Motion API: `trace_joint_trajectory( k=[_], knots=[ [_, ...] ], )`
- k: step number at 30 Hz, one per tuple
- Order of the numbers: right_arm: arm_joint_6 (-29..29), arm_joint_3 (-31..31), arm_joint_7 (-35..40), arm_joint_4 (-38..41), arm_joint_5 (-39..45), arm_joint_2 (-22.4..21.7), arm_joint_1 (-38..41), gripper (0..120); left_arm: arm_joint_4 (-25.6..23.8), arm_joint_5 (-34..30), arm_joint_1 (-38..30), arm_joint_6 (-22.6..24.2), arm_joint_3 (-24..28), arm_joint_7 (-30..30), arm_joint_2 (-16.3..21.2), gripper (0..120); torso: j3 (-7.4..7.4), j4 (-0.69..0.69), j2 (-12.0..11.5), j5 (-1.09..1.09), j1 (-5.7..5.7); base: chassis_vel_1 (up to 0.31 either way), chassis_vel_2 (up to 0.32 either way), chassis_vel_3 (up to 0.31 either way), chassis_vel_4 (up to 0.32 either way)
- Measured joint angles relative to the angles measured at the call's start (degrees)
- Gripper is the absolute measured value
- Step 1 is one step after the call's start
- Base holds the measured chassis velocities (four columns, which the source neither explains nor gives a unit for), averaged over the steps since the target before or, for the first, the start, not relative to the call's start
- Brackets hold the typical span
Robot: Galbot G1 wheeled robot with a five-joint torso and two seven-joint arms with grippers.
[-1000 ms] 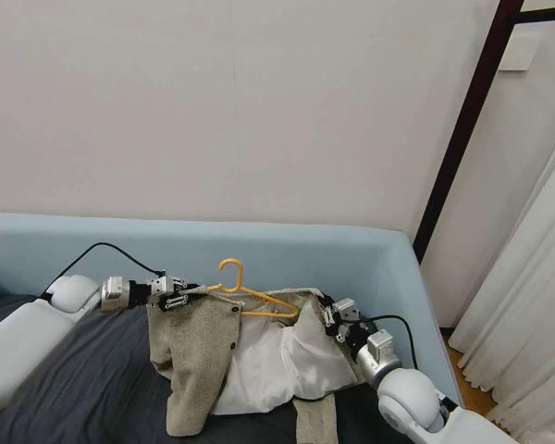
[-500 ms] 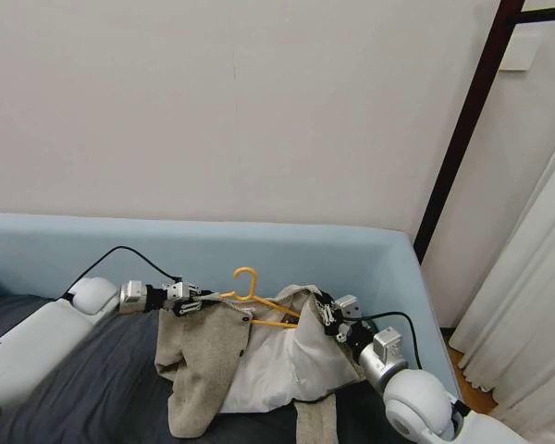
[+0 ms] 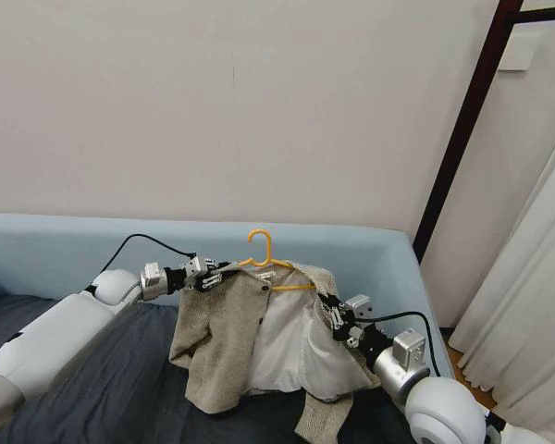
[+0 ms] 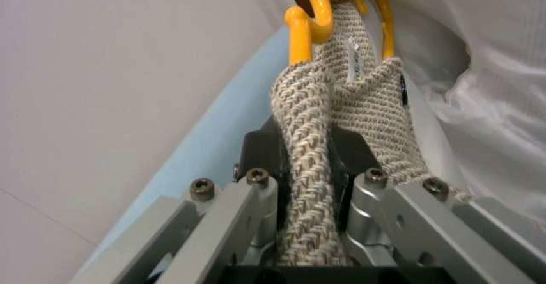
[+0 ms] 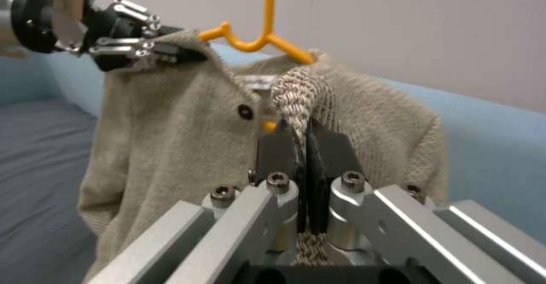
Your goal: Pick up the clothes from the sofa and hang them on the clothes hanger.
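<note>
Hanger [image 3: 264,256], hook up, bar left–right at frame centre, bears the cardigan [image 3: 220,344]. Left end effector [image 3: 213,276] and right end effector [image 3: 330,311] clamp its knit; collar tag [image 4: 355,54] illegible.

A: Seen from the head, where is there room round the cardigan [image 3: 224,338]?
B: Twelve o'clock: open air before the wall [image 3: 213,120], above the hanger [image 4: 298,38]. Nine: bare seat [image 3: 102,379].
A: And in the way?
B: Sofa back [image 3: 65,250] close behind; left gripper [image 3: 215,276] clamps it at ten, right gripper [image 3: 331,313] at two; dark post [image 3: 464,139] at two.
</note>
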Motion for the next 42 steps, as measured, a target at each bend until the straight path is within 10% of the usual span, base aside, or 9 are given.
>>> trace_joint_trajectory(
  k=[26,42],
  knots=[
    [-0.7,-7.5,-0.6,-3.3,-2.7,2.6,5.4,0,-8.5,-1.3,-7.3,2.0,4.4,-9.0,1.4,10,0.00,0.00,0.0,0.00,0.00,0.000,0.000,0.000,0.000],
    [2.1,-4.9,-3.8,0.4,-5.2,-1.6,0.8,60,-9.4,2.1,-7.1,-1.8,3.1,-9.1,2.7,10,0.00,0.00,0.0,-0.01,0.01,0.000,0.000,0.000,0.000]
  ],
)
